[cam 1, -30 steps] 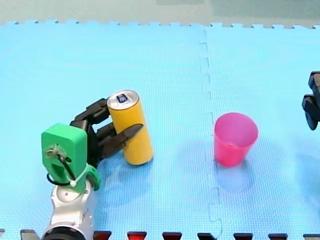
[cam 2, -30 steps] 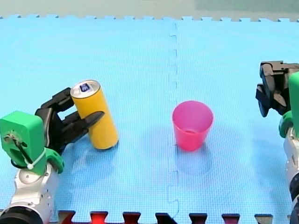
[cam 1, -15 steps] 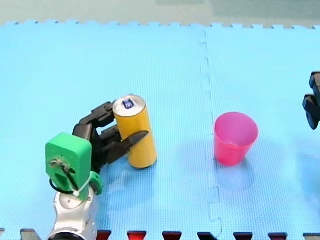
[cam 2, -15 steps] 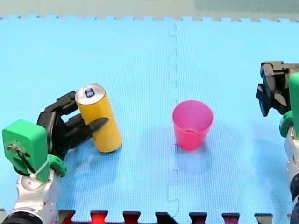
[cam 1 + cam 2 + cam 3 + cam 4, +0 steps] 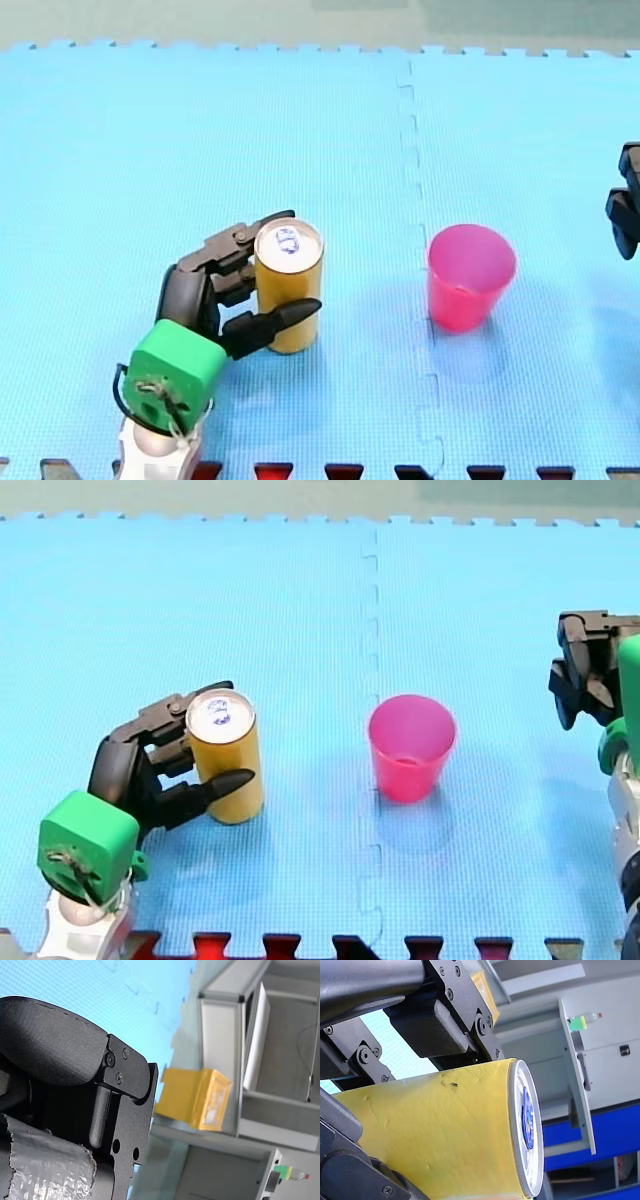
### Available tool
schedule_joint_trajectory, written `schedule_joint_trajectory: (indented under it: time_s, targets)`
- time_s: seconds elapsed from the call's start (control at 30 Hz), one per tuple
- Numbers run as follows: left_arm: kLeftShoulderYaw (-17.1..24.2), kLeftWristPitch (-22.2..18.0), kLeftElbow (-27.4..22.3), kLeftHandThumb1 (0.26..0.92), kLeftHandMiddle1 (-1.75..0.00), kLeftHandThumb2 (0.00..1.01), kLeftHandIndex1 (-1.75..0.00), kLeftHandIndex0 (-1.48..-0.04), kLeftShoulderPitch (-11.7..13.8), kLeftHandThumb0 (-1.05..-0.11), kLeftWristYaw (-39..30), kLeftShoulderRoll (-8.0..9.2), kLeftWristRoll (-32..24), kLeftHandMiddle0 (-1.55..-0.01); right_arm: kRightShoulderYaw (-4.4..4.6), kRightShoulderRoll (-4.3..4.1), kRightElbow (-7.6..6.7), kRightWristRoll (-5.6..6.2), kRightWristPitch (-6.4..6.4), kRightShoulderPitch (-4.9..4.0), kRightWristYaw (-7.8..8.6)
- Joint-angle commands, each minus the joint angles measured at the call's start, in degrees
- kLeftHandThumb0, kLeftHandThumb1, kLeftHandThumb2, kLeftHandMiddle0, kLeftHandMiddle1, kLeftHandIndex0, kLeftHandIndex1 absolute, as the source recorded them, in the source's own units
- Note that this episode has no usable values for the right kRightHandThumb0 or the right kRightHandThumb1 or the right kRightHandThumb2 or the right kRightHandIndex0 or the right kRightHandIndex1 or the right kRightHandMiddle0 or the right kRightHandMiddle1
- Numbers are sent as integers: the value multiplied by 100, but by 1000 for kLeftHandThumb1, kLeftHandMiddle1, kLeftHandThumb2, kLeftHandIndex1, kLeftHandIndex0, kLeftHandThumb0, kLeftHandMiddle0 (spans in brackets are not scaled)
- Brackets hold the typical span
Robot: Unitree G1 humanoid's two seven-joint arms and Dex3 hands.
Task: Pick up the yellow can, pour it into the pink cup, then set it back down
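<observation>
The yellow can (image 5: 288,296) stands upright left of centre on the blue foam mat (image 5: 300,130), its silver top facing up. My left hand (image 5: 298,262) is shut on the can, with the thumb across its front and the other fingers (image 5: 232,248) behind it. The second wrist view shows the same can (image 5: 435,1130) gripped between black fingers (image 5: 445,1015). I cannot tell whether the can's base touches the mat. The pink cup (image 5: 471,278) stands upright and apart, to the right of the can. My right hand (image 5: 583,670) is at the far right edge, holding nothing.
A jigsaw seam (image 5: 415,150) runs front to back through the mat, just left of the cup. The mat's toothed front edge (image 5: 340,468) is close to my left arm. In the first wrist view, a yellow box (image 5: 192,1097) sits on the floor beyond the mat.
My left hand has carried the can right and toward me, bringing it from a lean to upright. The wrist has rolled under it. The cup and right hand have not moved.
</observation>
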Motion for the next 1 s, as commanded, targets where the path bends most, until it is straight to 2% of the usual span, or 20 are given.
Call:
schedule_joint_trajectory:
  time_s: [0.0,0.2,0.33,0.37,0.43,0.47,0.5,0.53,0.57,0.63,0.67,0.77,0.97]
  targets:
    - [-12,-48,25,792,-22,3,0,-1218,-8,-389,26,27,5,-1382,-16,-30,4,27,11,-11,9]
    - [-61,-68,44,797,-40,3,0,-1216,-8,-397,82,28,31,-1409,-33,-23,-1,48,-5,-10,27]
    - [-229,-61,36,797,-14,1,0,-1184,22,-395,415,123,334,-1355,-29,-26,-7,42,-8,-12,28]
    - [-303,-47,29,778,-5,0,1,-1039,32,-417,612,165,491,-1241,-27,-28,-8,40,-7,-13,27]
    - [-426,10,29,763,-1,1,0,-949,31,-476,964,224,747,-1107,-22,-31,-10,34,-5,-18,23]
    - [-467,47,37,756,0,0,0,-886,21,-512,1097,240,833,-984,-19,-32,-10,30,-5,-20,20]
    - [-453,112,65,750,0,0,0,-854,-1,-528,1116,222,805,-924,-16,-33,-11,26,-7,-21,17]
    - [-418,214,92,737,0,0,0,-763,-24,-551,1001,193,708,-807,-13,-34,-12,23,-9,-21,14]
    - [-406,313,117,735,0,2,1,-541,-42,-662,878,182,638,-595,-12,-34,-14,21,-10,-22,12]
    - [-457,469,134,744,0,6,0,-338,-66,-808,678,222,608,-390,-8,-33,-16,19,-10,-23,7]
    - [-496,530,132,764,0,12,0,-235,-76,-914,615,255,630,-285,-6,-31,-17,18,-10,-23,4]
    - [-597,733,94,785,0,12,0,-150,-103,-1026,537,340,709,-200,-2,-28,-19,15,-5,-26,-6]
    - [-535,989,16,756,0,0,-4,-140,-129,-1048,210,342,484,-175,12,-30,-13,-3,-5,-30,-28]
